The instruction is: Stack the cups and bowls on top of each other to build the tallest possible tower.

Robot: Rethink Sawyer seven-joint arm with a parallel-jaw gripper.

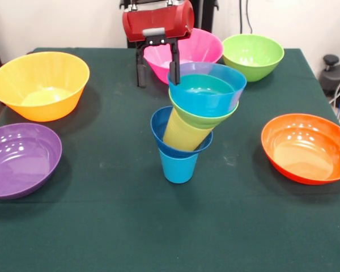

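Note:
The tower stands at the table's middle. A light blue cup (pixel 178 167) is at the bottom, with a small dark blue bowl (pixel 161 133) in it. A yellow cup (pixel 184 131) leans to the right in that bowl. It carries a small lime green bowl (pixel 201 118) and a light blue bowl (pixel 212 90) on top. My gripper (pixel 157 72) hangs open just behind and left of the top bowl. One finger (pixel 174 68) is at the bowl's left rim; whether it touches I cannot tell.
Larger bowls ring the tower: yellow-orange (pixel 41 85) at back left, purple (pixel 20 158) at left, pink (pixel 201 48) behind the gripper, green (pixel 253 55) at back right, orange (pixel 306 147) at right. The table's edges run at right and back.

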